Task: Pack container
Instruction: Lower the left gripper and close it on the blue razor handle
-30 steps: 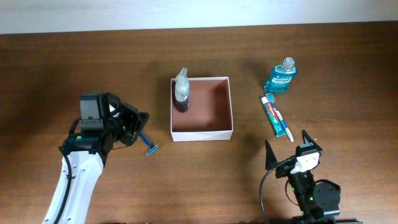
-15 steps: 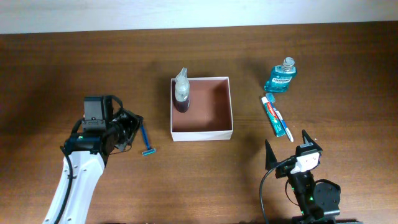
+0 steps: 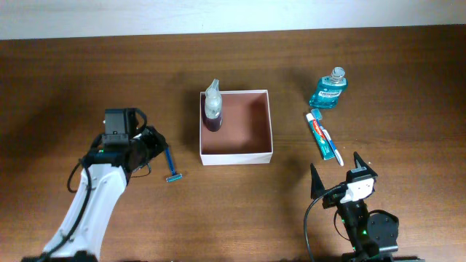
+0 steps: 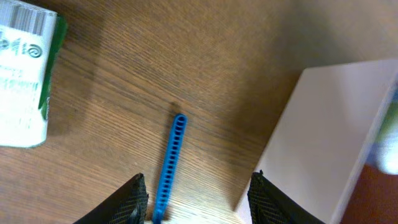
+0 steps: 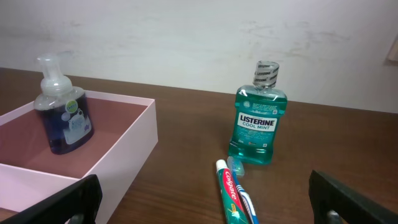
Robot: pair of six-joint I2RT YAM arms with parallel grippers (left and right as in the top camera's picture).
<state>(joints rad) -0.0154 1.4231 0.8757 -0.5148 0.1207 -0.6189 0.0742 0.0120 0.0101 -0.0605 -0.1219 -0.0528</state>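
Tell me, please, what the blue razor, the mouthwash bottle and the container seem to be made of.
The blue razor: likely moulded plastic, its handle evenly coloured with a row of small ridges.
The mouthwash bottle: clear glossy plastic, probably, since the teal liquid shows through.
The container: matte white walls with straight thin edges, perhaps cardboard; stiff plastic cannot be excluded.
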